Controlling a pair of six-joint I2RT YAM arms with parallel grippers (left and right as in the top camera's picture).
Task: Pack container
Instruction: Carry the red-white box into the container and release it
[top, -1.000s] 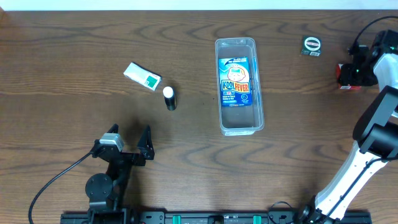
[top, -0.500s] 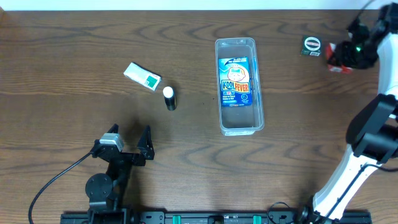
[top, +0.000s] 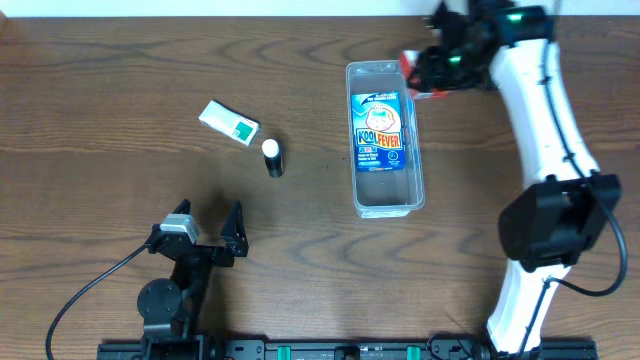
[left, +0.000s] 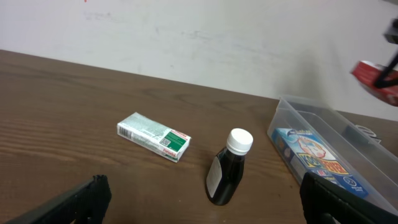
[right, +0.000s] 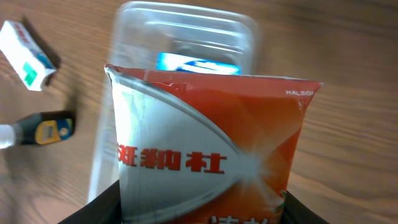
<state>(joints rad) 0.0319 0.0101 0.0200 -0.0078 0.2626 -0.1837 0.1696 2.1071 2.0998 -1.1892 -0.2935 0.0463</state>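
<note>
The clear plastic container (top: 415, 140) lies lengthwise at the table's middle right with a blue Kool Fever packet (top: 378, 132) in it. It also shows in the left wrist view (left: 348, 134) and the right wrist view (right: 143, 25). My right gripper (top: 432, 72) is shut on a red and silver packet (right: 205, 143) and holds it in the air by the container's far right corner. My left gripper (top: 205, 228) is open and empty at the near left, away from all objects.
A white and green small box (top: 229, 122) and a dark bottle with a white cap (top: 272, 158) lie left of the container. They also show in the left wrist view, the box (left: 153, 136) and the bottle (left: 227, 168).
My right arm has swung from the far right edge to the left, carrying the red packet up to the container's far right corner. The left arm has not moved.
</note>
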